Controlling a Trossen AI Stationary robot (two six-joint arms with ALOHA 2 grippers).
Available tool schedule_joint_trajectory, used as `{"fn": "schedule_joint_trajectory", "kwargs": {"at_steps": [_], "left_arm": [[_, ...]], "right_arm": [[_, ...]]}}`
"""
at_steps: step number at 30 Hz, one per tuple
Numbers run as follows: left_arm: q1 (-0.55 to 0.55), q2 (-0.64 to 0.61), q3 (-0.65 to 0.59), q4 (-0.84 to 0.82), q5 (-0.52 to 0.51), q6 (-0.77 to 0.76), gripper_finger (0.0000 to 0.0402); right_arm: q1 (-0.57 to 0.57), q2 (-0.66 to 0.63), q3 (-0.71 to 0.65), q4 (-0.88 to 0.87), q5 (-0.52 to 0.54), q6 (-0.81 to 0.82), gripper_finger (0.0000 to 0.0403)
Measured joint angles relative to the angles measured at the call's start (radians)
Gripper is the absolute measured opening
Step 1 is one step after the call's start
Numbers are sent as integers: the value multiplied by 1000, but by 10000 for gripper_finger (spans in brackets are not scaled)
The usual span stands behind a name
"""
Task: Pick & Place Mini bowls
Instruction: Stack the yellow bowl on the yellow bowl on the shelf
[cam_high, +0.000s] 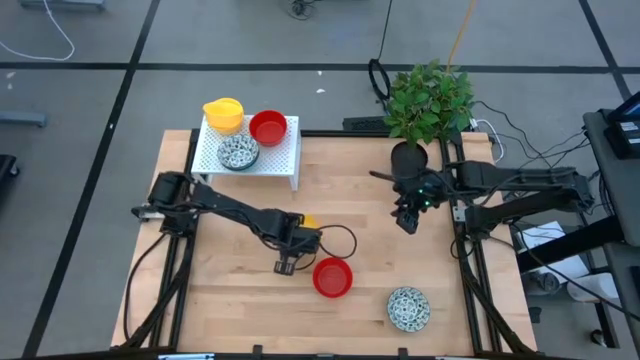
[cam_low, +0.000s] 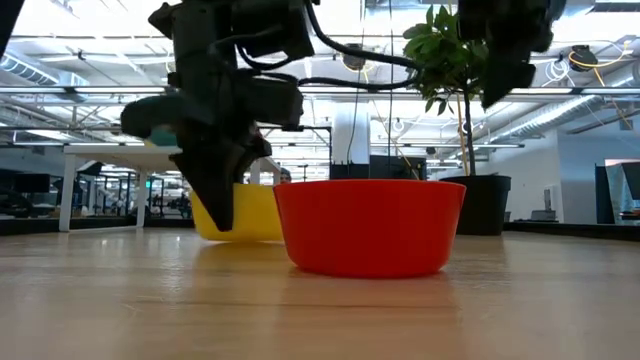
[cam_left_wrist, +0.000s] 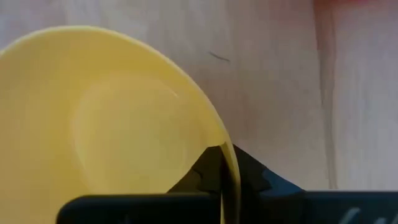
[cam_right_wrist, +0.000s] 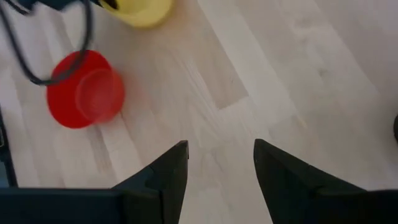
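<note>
A yellow mini bowl (cam_left_wrist: 93, 130) stands on the wooden table near its middle, and my left gripper (cam_high: 297, 243) is shut on its rim. A red mini bowl (cam_high: 332, 277) stands on its base just right of it. A speckled mini bowl (cam_high: 408, 308) rests near the front right. On a white rack (cam_high: 290, 160) at the far left sit stacked yellow bowls (cam_high: 223, 113), a red bowl (cam_high: 268, 127) and a speckled bowl (cam_high: 238, 152). My right gripper (cam_right_wrist: 221, 162) hangs open above bare table on the right. My left gripper pinches the yellow bowl's rim (cam_left_wrist: 229, 163) between its two fingers, one finger (cam_left_wrist: 202, 177) inside the bowl and the other outside its wall. The fingers come from above, pointing down. The bowl stands upright with its base (cam_low: 250, 236) on the table.
A green plant (cam_high: 428, 98) in a black pot (cam_high: 408, 158) stands at the table's far right, close to my right arm. A black cable (cam_high: 345, 237) loops over the table beside my left gripper. Bare wood lies between the red bowl and the right arm.
</note>
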Motion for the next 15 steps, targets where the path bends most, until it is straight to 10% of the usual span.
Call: {"fn": "schedule_joint_trajectory", "kwargs": {"at_steps": [15], "left_arm": [[142, -405, 8, -42, -186, -243, 13]], "right_arm": [[1, -135, -332, 377, -6, 189, 169]]}}
